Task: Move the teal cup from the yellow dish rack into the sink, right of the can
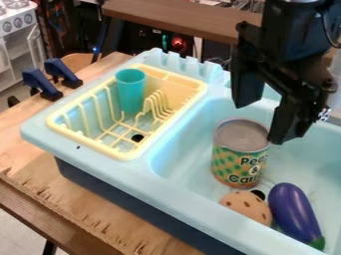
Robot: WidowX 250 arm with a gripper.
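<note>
Over a toy sink (166, 191) on a wooden table (40, 164), brown tabletop (173, 17) behind, the gripper (259, 123) hangs open.

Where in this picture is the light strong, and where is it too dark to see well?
Camera view: bright sheen on the sink, along the basin's left edge; a small red light glows in the dark space under the shelf; the gripper is nearly black, so its upper details are hard to make out.
</note>
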